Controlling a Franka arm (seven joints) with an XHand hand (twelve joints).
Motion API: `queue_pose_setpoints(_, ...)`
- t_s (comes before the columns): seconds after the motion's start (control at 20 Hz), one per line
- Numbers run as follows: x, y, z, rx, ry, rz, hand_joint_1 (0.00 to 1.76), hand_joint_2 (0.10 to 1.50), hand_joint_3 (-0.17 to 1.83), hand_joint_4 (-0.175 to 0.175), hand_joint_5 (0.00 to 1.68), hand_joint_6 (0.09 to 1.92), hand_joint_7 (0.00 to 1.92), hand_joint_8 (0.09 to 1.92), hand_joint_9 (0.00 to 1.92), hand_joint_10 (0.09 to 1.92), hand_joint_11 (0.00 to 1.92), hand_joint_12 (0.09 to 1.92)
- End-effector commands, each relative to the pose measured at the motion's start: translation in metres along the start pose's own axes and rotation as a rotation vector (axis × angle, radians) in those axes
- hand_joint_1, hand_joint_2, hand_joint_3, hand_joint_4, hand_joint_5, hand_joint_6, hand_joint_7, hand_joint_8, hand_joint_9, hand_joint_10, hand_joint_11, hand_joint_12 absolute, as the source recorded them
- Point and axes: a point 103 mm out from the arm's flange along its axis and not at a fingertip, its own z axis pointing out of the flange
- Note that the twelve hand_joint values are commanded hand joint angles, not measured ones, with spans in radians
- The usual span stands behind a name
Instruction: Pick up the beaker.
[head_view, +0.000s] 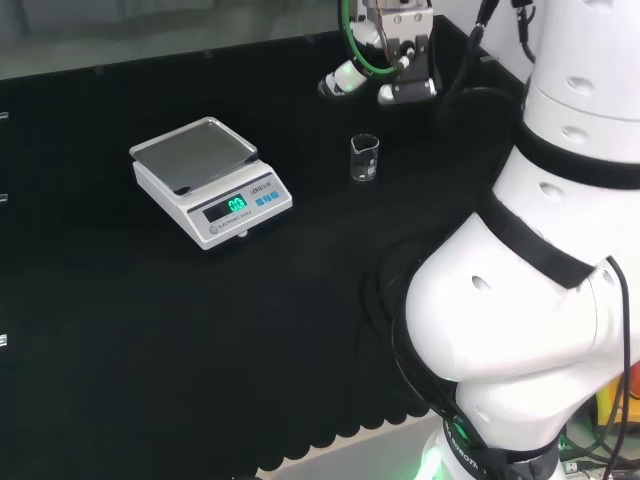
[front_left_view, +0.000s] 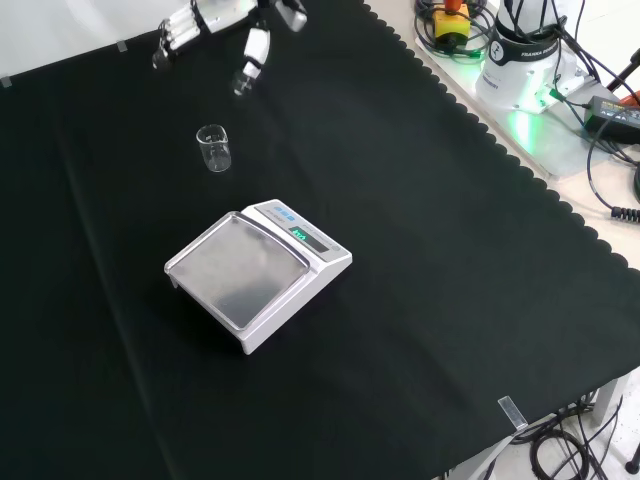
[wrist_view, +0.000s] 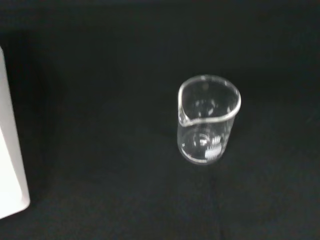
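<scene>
Bare black cloth (front_left_view: 420, 330) all round the upright beaker (front_left_view: 213, 148), scale (front_left_view: 258, 274) well apart, hand (front_left_view: 215, 22) above, apart

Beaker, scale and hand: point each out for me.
Beaker (wrist_view: 207, 125), wrist view, on its glass wall.
Scale (head_view: 193, 155), head view, on its pan.
Hand (front_left_view: 254, 45), front view, on a finger.

beaker (head_view: 365, 158): upright on cloth (head_view: 150, 330), right of scale in head view, apart from it
scale (head_view: 210, 180): on cloth, left of beaker in head view; nearer than beaker in front view
hand (head_view: 385, 75): above cloth, beyond beaker in head view, not touching it
</scene>
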Motion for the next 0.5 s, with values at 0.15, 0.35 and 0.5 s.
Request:
queue_pose_setpoints(0.15, -0.013, 0.03, 0.057, 0.076, 0.088, 0.059, 0.51, 0.79, 0.3, -0.06, 0.26, 0.09, 0.0, 0.62, 0.0, 0.86, 0.11, 1.52)
queue_pose_setpoints(0.35, -0.002, 0.036, 0.075, 0.111, 0.085, 0.044, 0.51, 0.79, 0.3, -0.06, 0.25, 0.09, 0.0, 0.62, 0.0, 0.86, 0.11, 1.52)
queue_pose_setpoints(0.5, 0.004, 0.04, 0.084, 0.131, 0.071, 0.027, 0.51, 0.79, 0.3, -0.061, 0.25, 0.09, 0.0, 0.62, 0.0, 0.86, 0.11, 1.52)
